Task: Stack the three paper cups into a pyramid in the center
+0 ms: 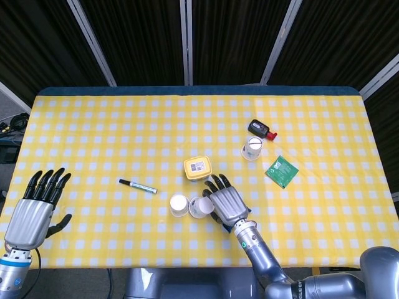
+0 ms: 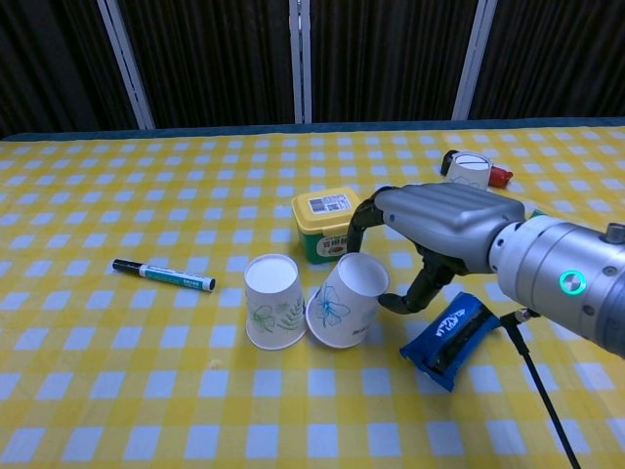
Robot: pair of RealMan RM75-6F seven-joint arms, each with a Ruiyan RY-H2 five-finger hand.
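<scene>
Two upside-down paper cups with coloured prints sit at the table's front centre. The left cup [image 1: 179, 204] [image 2: 272, 301] stands upright on its rim. Touching it at the rim is the second cup [image 1: 201, 207] [image 2: 346, 301], tilted away from it, with my right hand [image 1: 227, 205] [image 2: 439, 230] curled around it from behind and the right. A third cup [image 1: 252, 148] [image 2: 469, 167] stands far off at the right rear. My left hand [image 1: 36, 208] hovers at the table's left front corner, fingers spread and holding nothing; the chest view does not show it.
A yellow lidded tub [image 1: 197, 167] [image 2: 328, 223] stands just behind the two cups. A marker [image 1: 138, 185] [image 2: 163, 276] lies to the left. A blue packet [image 2: 451, 332] lies under my right wrist. A green packet [image 1: 281, 171] and a black-red item [image 1: 260, 129] lie by the third cup.
</scene>
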